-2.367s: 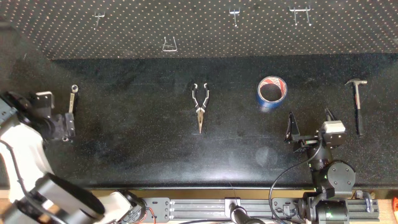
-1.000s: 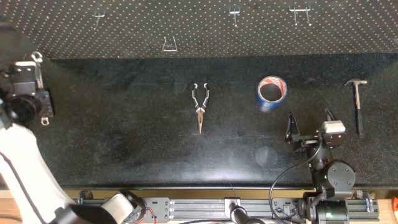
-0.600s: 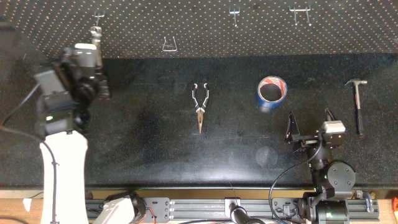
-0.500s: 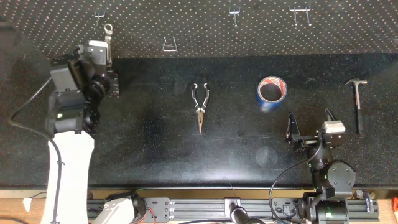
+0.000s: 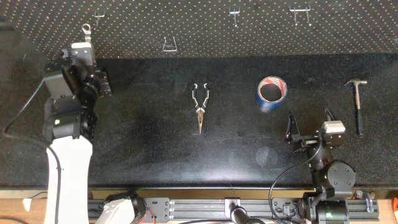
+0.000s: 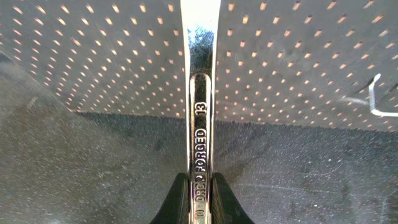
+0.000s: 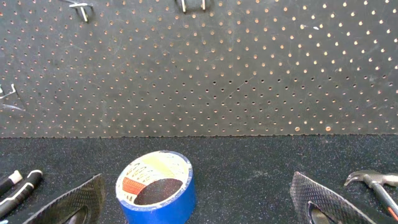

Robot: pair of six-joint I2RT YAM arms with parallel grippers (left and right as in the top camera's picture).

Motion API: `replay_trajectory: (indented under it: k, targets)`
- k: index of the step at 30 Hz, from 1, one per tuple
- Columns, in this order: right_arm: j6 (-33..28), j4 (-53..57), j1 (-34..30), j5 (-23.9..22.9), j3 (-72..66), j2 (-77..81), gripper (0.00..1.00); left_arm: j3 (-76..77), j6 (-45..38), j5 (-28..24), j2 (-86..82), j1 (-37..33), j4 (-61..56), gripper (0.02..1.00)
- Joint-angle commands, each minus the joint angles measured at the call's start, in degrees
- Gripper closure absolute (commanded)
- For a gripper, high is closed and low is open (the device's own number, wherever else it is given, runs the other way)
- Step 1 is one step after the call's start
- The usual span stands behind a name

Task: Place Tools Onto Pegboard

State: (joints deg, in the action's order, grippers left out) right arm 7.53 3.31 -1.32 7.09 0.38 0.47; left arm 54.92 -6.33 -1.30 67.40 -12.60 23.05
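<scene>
My left gripper is shut on a silver wrench, held upright against the black pegboard. The wrench's ring end sits just below and left of a wire hook. In the left wrist view the wrench shaft rises from between the fingers, with a hook off to the side. Pliers, a blue tape roll and a hammer lie on the black table. My right gripper rests open near the table's front, facing the tape roll.
More hooks hang on the pegboard: a triangular one, one at the top centre and a double one. The hammer head and pliers handles flank the tape in the right wrist view.
The left arm picked the wrench up from the table's left side and carried it up to the pegboard; in the last half second it shifted slightly left. The right arm stayed still.
</scene>
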Motion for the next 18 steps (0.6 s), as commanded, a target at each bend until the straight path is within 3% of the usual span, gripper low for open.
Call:
replay_trajectory:
  k: [1,18]
  targets:
    - [1.01,0.35,0.39,-0.46,-0.15,-0.37,0.025,-0.33,0.09,-0.66,-4.26,-0.09,0.76,0.991]
    - [1.01,0.35,0.39,-0.46,-0.15,-0.37,0.025,-2.95,-5.09,-2.34,-0.37,-0.04,0.76,0.989]
